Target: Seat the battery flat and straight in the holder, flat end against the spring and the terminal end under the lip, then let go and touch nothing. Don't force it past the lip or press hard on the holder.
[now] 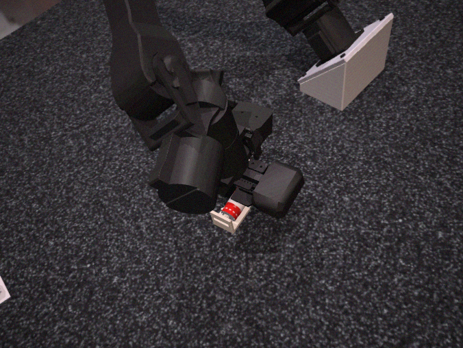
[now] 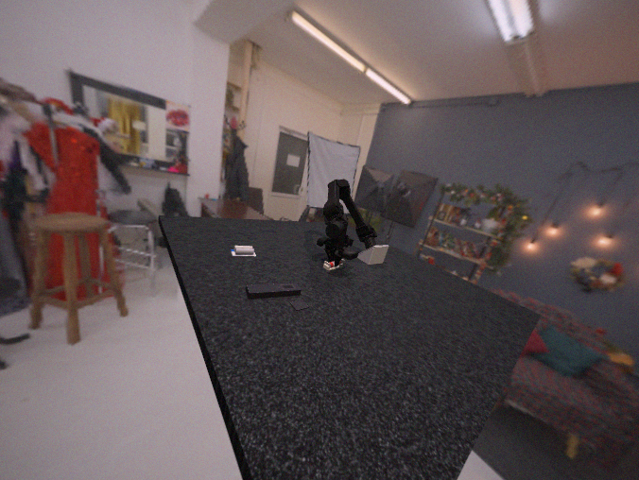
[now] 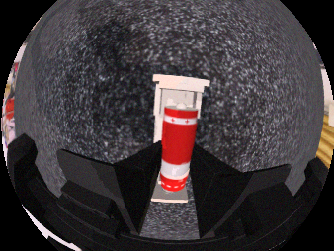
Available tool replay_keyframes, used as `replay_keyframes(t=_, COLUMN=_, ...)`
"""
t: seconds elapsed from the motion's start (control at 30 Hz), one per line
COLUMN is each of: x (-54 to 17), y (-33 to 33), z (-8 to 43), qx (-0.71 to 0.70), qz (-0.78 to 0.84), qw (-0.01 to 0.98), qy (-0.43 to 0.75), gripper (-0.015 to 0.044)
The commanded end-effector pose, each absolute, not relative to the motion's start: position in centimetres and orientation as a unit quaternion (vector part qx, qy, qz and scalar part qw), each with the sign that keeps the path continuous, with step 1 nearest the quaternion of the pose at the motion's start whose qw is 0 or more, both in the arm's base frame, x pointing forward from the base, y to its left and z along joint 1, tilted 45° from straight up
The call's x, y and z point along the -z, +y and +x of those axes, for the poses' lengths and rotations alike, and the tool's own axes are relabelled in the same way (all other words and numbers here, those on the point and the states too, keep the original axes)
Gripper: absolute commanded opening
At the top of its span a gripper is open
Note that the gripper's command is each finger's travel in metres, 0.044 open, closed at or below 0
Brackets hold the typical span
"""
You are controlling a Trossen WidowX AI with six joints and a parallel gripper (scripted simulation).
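The red and white battery (image 1: 231, 210) (image 3: 179, 143) lies lengthwise over the small cream holder (image 1: 240, 221) (image 3: 181, 80). In the wrist view its terminal end points to the holder's far end wall, with a gap between them. The other end is near the holder's near end. The battery looks slightly askew to the holder, its terminal end wider and seemingly nearer the camera. My gripper (image 1: 238, 196) (image 3: 176, 146) is shut on the battery, one finger on each side. The spring and any contact with the holder floor are hidden.
The arm's white wedge-shaped mount (image 1: 364, 61) (image 2: 373, 254) stands behind the holder. A white tray (image 1: 3, 290) (image 2: 243, 253) with a pale cylinder lies off to the side. A long black box (image 2: 272, 291) and a thin dark plate (image 2: 298, 304) lie farther along the table.
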State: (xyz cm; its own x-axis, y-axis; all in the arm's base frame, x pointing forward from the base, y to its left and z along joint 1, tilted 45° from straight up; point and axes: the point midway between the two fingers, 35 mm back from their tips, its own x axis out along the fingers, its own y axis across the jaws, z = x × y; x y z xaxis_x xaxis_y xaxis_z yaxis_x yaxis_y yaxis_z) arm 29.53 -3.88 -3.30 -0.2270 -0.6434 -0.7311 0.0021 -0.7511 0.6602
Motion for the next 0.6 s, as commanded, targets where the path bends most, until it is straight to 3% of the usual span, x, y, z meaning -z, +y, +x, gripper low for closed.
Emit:
replay_keyframes(t=0.0, x=3.29, y=-4.04, z=29.59, qx=0.725, qz=0.590, qw=0.225, qy=-0.275, gripper=0.0079)
replay_keyframes(t=0.57, x=3.24, y=-4.12, z=29.05, qx=0.712, qz=0.607, qw=0.228, qy=-0.269, gripper=0.0079)
